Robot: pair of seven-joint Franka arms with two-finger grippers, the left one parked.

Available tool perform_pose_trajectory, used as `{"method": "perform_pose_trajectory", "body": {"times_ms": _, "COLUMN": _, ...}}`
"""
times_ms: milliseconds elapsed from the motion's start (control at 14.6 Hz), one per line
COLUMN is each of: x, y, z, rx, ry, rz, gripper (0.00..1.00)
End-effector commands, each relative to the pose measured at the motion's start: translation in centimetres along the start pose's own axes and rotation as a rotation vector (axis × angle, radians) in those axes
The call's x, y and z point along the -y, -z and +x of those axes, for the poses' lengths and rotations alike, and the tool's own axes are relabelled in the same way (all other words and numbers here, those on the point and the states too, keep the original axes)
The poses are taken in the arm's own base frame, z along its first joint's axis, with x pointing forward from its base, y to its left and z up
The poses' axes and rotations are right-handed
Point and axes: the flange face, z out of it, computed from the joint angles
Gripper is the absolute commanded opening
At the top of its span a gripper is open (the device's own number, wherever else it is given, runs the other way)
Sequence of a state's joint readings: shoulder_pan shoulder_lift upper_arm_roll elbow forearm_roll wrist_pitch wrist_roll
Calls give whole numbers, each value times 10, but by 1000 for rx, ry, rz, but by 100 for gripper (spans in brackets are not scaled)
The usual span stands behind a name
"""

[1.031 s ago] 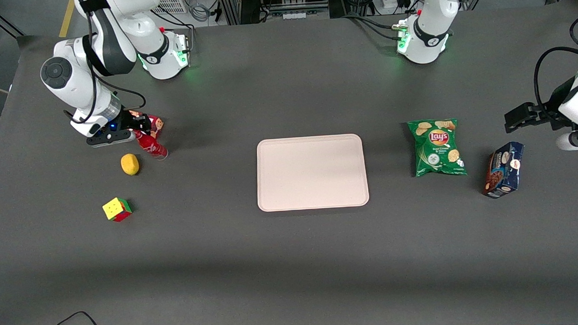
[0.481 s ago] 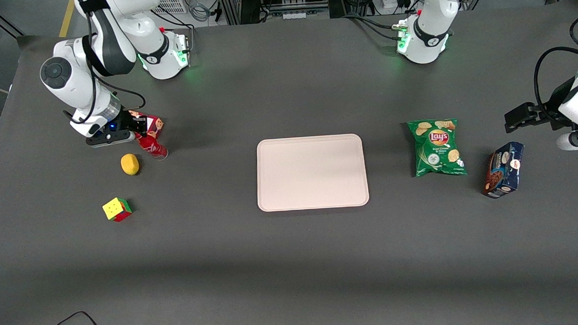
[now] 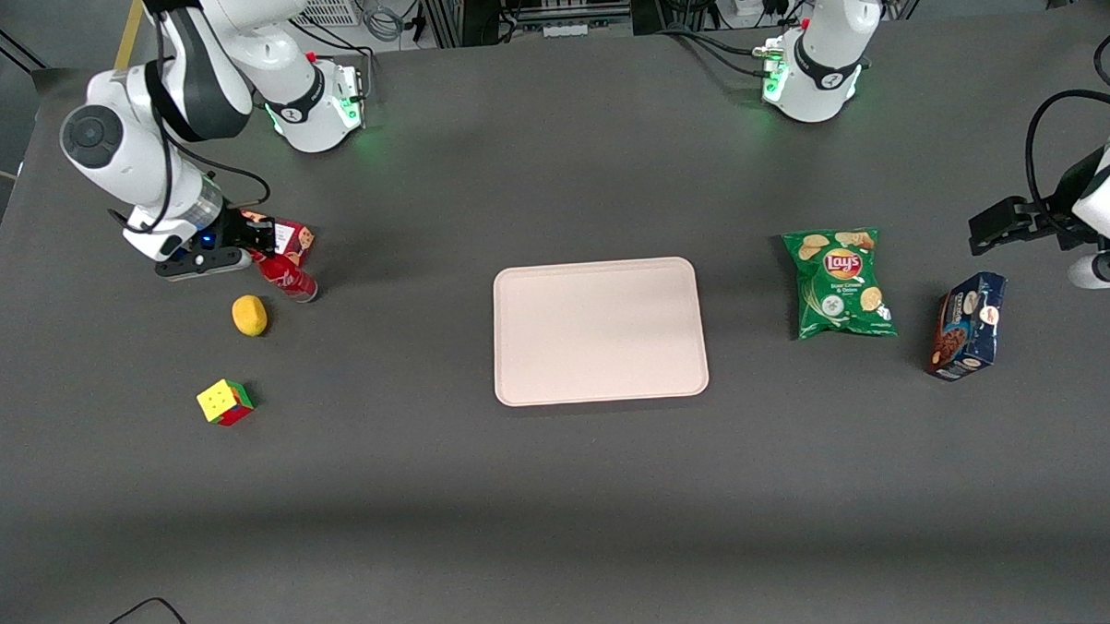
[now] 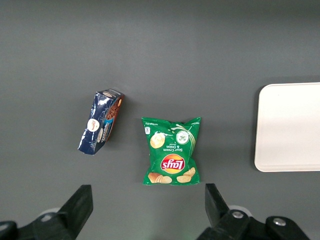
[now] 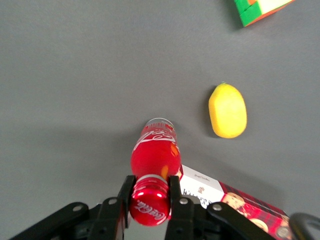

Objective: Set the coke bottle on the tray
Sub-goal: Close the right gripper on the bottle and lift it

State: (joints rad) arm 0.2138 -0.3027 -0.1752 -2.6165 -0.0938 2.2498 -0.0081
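The coke bottle (image 3: 288,277) is small, slim and red, and it is upright, hanging from its red cap a little above the table at the working arm's end. My gripper (image 3: 262,253) is shut on the cap. In the right wrist view the two black fingers (image 5: 124,196) clamp the cap of the coke bottle (image 5: 154,159), midway at the gripper (image 5: 149,192). The pale pinkish-beige tray (image 3: 599,331) lies flat and bare at the table's middle, well apart from the bottle, and its edge shows in the left wrist view (image 4: 290,127).
A long red cookie box (image 3: 286,236) lies right beside the bottle. A yellow lemon (image 3: 249,315) and a puzzle cube (image 3: 225,402) lie nearer the front camera. A green chips bag (image 3: 839,283) and a dark blue box (image 3: 967,325) lie toward the parked arm's end.
My gripper has barely risen with the coke bottle in it. The bottle's base has left the table. Nothing else has moved.
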Motion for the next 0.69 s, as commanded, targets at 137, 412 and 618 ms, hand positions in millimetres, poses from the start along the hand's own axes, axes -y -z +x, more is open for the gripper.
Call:
{"method": "perform_pose_trajectory", "body": {"times_ms": 137, "x": -8, "y": 108, "z": 19, "rx": -8, "ry": -12, "rz": -9, "gripper": 0}}
{"method": "perform_pose_trajectory", "body": {"times_ms": 412, "x": 34, "y": 170, "z": 36, "rx": -3, "ry": -36, "rz": -42, "gripper": 0}}
{"method": "perform_pose_trajectory", "body": {"times_ms": 618, "x": 89, "y": 202, "z": 55, "rx": -20, "ry": -61, "rz": -12, "gripper": 0}}
